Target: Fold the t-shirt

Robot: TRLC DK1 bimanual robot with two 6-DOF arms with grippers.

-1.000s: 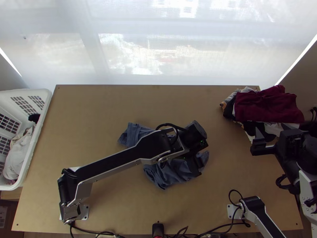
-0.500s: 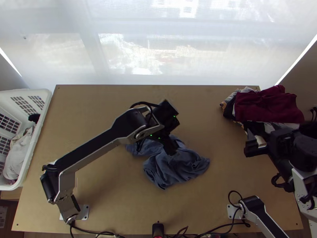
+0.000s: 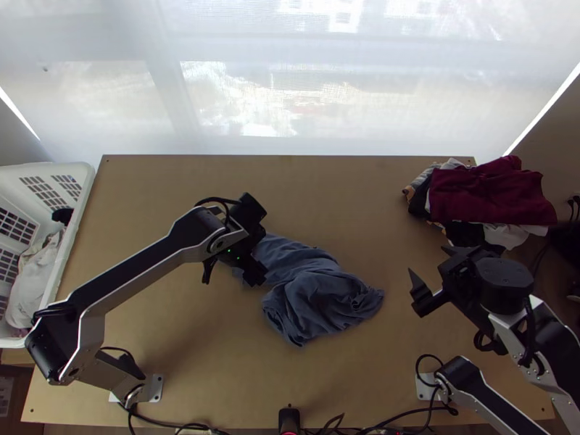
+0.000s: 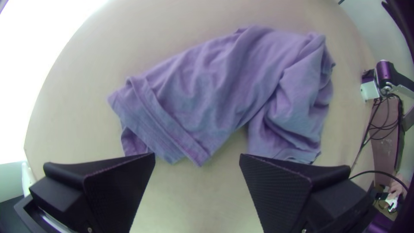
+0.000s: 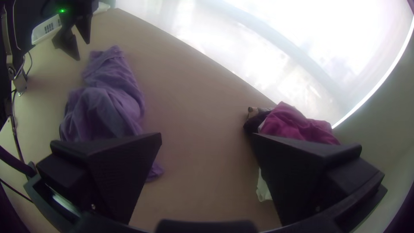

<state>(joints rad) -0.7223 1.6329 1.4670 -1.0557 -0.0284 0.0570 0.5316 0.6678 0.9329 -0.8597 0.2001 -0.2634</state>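
Left gripper (image 4: 197, 155): we are seeing fingers standing wide apart, gripping nothing. Right gripper (image 5: 207, 134): fingers also spreading wide, gripping nothing. Shirt (image 3: 304, 279) lying mid-way across table (image 3: 217, 362), bunching toward right gripper, flattening toward left. Hem (image 4: 166, 123), as we are reading it, crossing flatter end. We are judging cloth light, limp, hardly slippery, not fragile; likely buckling if pushed, so needing lifting and drawing out. We are favouring hem corners for first hold. Beyond, clothes pile (image 3: 493, 192) sitting near far corner.
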